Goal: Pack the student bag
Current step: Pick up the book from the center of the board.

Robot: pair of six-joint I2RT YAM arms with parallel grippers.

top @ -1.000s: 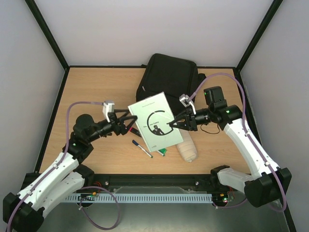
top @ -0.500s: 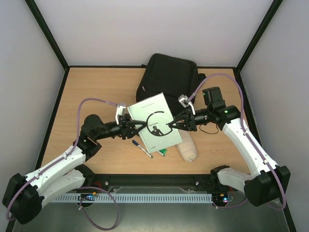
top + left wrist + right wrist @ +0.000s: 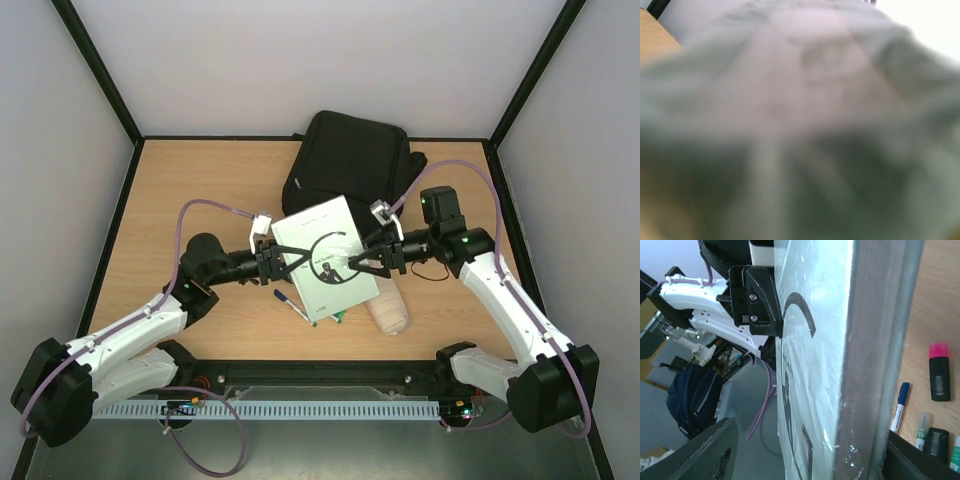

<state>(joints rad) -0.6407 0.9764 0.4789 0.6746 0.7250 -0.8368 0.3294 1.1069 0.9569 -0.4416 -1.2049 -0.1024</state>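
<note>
**At frame centre, a book raised between both arms**

In the top view, the white-and-green paperback book point(image 3: 325, 258) hangs tilted above the wooden table point(image 3: 180, 190). It sits just below the large black soft fabric student bag point(image 3: 350, 165), which lies at upper centre. The right gripper point(image 3: 358, 264) has its jaws open around the book's right edge, likely to carry it bagward. The left gripper point(image 3: 274, 256) meets the book's left edge, probably to steady it; I cannot tell whether its jaws have closed.

The left wrist view is only a grey-green blur, presumably the cover against the lens.

In the right wrist view, the book's edge is between the right jaws, with a clear gap to the left finger. A pink highlighter point(image 3: 939, 372) and a blue-capped pen point(image 3: 899, 400) lie at lower right.
</note>
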